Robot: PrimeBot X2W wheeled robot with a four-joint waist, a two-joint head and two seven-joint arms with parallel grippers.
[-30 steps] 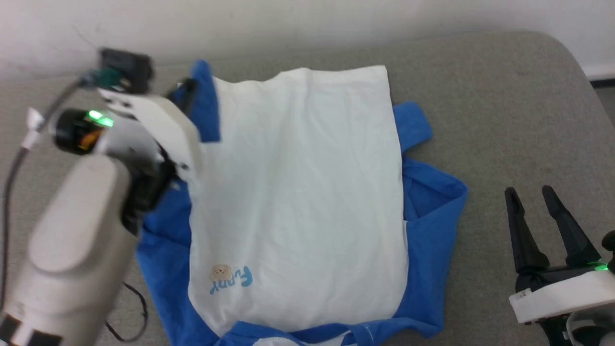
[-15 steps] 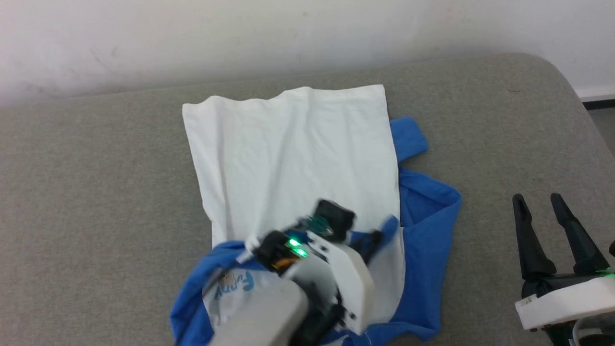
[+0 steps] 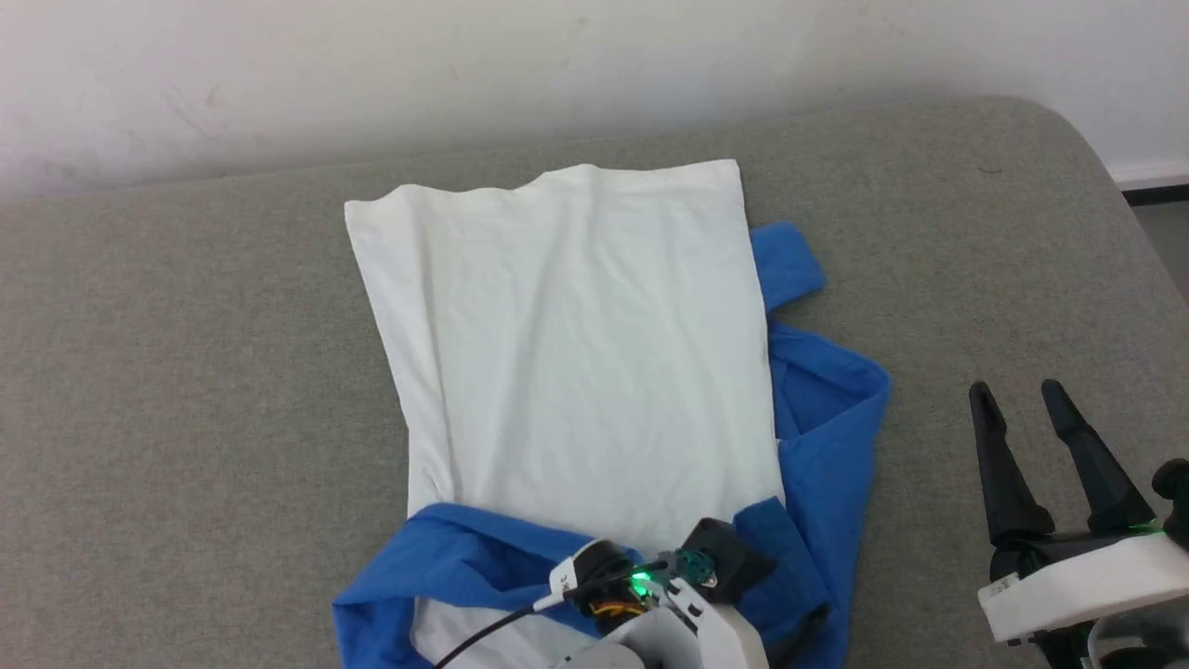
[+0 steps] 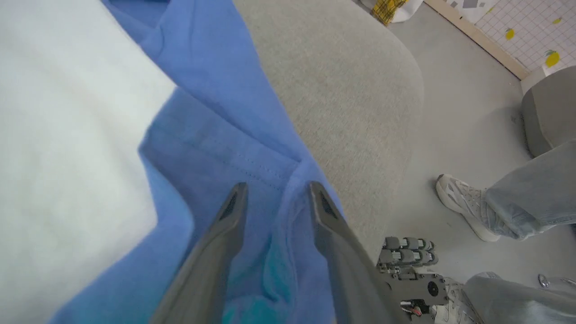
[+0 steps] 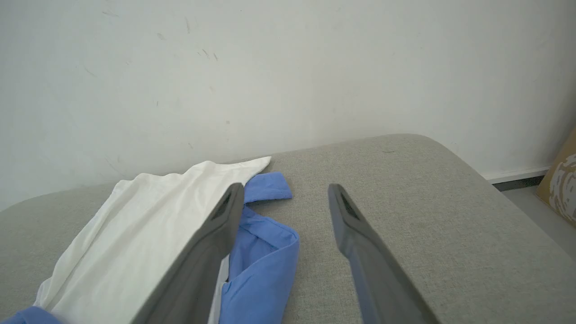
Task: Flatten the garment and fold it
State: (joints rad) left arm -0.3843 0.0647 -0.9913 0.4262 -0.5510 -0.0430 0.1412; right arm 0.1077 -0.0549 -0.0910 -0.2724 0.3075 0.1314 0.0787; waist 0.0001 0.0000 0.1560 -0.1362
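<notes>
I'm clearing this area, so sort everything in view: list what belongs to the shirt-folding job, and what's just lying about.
Belongs to the job:
T-shirt
grey cushion under it
left gripper
right gripper

Just lying about:
a person's foot in a pale shoe, on the floor
yellow checked cloth
grey seat

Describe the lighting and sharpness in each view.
Head view: soft, even light, sharp; the shirt is bright white, no glare. Left wrist view: its blue cloth by the left gripper is smeared soft. Right wrist view: the right gripper looks soft close up.
</notes>
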